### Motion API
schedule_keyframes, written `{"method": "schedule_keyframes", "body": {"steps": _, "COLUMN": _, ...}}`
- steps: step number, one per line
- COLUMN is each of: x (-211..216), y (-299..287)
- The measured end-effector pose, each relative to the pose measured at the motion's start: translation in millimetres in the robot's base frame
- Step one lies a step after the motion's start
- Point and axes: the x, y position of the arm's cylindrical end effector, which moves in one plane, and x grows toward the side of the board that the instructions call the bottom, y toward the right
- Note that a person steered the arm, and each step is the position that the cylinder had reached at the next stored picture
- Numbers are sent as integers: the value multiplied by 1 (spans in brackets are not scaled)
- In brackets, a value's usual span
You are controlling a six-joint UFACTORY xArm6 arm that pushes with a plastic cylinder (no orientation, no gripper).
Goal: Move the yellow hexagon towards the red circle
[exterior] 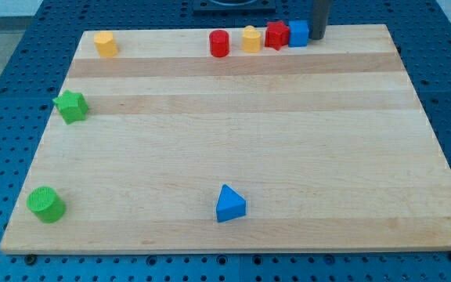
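Observation:
A yellow block that looks like a hexagon (105,44) sits near the board's top left corner. The red circle (219,43) stands at the top edge, near the middle. To its right runs a row: a second yellow block (250,38) whose shape I cannot make out, a red block (277,34) and a blue cube (297,33). The three stand close together, side by side. My tip (317,37) is at the top edge, right against the blue cube's right side, far to the right of the yellow hexagon.
A green star (71,106) lies at the left edge. A green circle (45,204) sits near the bottom left corner. A blue triangle (229,204) lies at the bottom middle. The wooden board (233,133) rests on a blue perforated table.

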Motion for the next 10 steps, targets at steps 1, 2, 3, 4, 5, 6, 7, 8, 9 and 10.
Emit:
{"method": "schedule_keyframes", "body": {"steps": 1, "x": -8, "y": 0}}
{"method": "schedule_keyframes", "body": {"steps": 2, "x": -26, "y": -12}}
{"method": "schedule_keyframes", "body": {"steps": 3, "x": -26, "y": -26}}
{"method": "schedule_keyframes", "body": {"steps": 4, "x": -26, "y": -27}}
{"method": "schedule_keyframes", "body": {"steps": 5, "x": -27, "y": 20}}
{"method": "schedule_keyframes", "body": {"steps": 6, "x": -26, "y": 42}}
{"method": "schedule_keyframes", "body": {"steps": 7, "x": -27, "y": 37}}
{"method": "schedule_keyframes", "body": {"steps": 8, "x": -27, "y": 33}}
{"method": "schedule_keyframes", "body": {"steps": 9, "x": -17, "y": 83}}
{"method": "schedule_keyframes", "body": {"steps": 10, "x": 51, "y": 129}}
